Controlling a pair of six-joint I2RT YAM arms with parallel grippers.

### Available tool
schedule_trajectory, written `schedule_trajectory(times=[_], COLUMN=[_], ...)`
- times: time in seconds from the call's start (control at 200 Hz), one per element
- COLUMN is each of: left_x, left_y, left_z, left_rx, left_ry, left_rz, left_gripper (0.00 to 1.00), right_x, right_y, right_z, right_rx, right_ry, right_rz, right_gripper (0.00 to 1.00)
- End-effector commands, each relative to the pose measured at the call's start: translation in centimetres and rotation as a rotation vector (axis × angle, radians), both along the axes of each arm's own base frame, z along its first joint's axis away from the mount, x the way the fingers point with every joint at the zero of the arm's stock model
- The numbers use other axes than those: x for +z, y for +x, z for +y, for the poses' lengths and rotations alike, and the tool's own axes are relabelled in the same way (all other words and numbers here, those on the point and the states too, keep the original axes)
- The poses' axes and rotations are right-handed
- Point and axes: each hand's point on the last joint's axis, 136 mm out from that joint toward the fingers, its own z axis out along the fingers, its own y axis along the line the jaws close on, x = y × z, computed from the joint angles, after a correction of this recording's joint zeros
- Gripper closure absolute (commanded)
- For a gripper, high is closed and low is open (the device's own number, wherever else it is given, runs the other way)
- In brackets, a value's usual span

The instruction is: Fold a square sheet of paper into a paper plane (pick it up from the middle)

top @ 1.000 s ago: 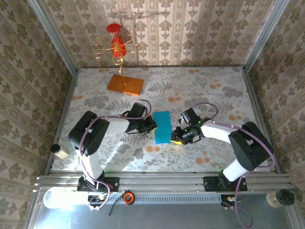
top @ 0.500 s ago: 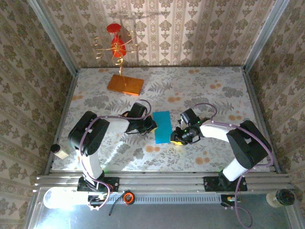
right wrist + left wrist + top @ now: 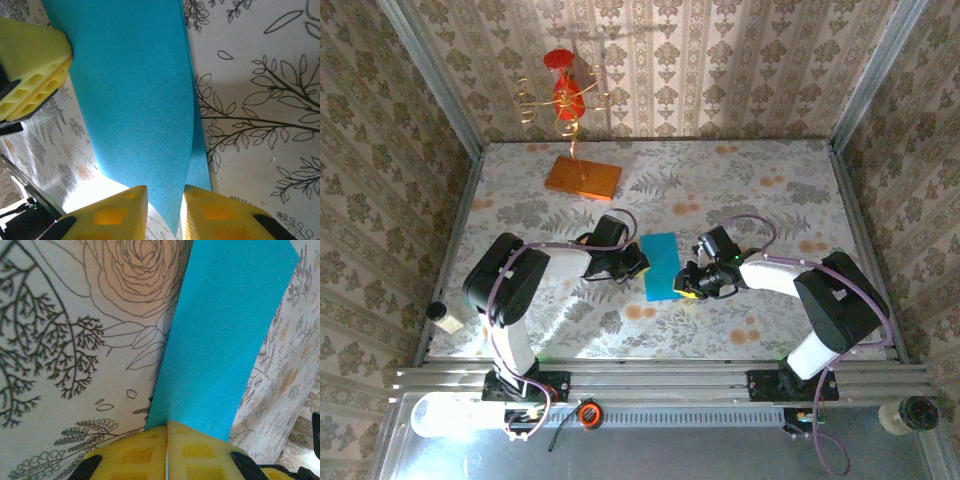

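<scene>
Currently I see the square sheet of paper [image 3: 661, 266] lying near the middle of the table [image 3: 775, 185], doubled over into a tall cyan rectangle between my 2 arms. The left end effector [image 3: 640, 263] sits at its left long edge. The right end effector [image 3: 686, 284] sits at its right long edge, toward the near corner. On the left wrist camera the left end effector [image 3: 167, 429] has its yellow pads pressed flat together with only a seam between them, and their tips meet the edge of the sheet [image 3: 225, 330]. I cannot tell whether any paper is pinched in that seam or the tips merely rest against it. On the right wrist camera the right end effector [image 3: 165, 192] keeps a narrow gap between its 2 fingers. The upper layer of the sheet [image 3: 135, 110] bows up off the lower one, which peeks out beside it as a darker strip, and the upper layer's edge runs into that gap without the pads clamping it. Across the sheet in that same view, the left end effector [image 3: 60, 52] touches the opposite edge, pads together. Well apart, toward the back left of the table, an orange slab [image 3: 582, 178] carries a red and gold wire ornament [image 3: 566, 95].
</scene>
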Motion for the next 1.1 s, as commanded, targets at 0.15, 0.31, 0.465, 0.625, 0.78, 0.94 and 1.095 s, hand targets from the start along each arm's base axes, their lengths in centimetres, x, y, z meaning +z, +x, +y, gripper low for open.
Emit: schedule_trajectory(times=[0.15, 0.31, 0.465, 0.625, 0.78, 0.94, 1.095], left_x=[-3.0, 0.5, 3.5, 4.2, 2.8, 2.0, 1.1], left_y=[-1.0, 1.0, 3.1, 3.9, 3.2, 2.6, 2.3], left_z=[2.0, -0.3, -1.0, -0.5, -1.0, -1.8, -2.5], left_rx=[0.027, -0.03, -0.041, -0.064, -0.104, -0.148, -0.181], left_ry=[0.112, 0.046, 0.012, 0.022, 0.027, 0.026, 0.07], left_rz=[0.074, -0.035, -0.154, -0.202, -0.164, -0.145, -0.127], left_gripper=[0.89, 0.88, 0.84, 0.82, 0.85, 0.87, 0.89], right_x=[-0.3, -0.4, 0.0, 0.8, 1.9, 2.1, 2.5], right_y=[-0.3, -0.4, -0.6, -1.1, -1.0, -1.2, -1.4], right_z=[-0.4, -0.6, -0.8, -1.0, -0.7, -0.5, 0.2], right_rx=[-0.027, -0.033, -0.033, -0.034, -0.054, -0.064, -0.048], right_ry=[-0.008, -0.013, -0.019, -0.011, 0.024, 0.038, 0.072], right_rz=[0.048, 0.062, 0.068, 0.076, 0.073, 0.086, 0.085], right_gripper=[0.79, 0.85, 0.93, 0.97, 0.98, 0.99, 0.99])
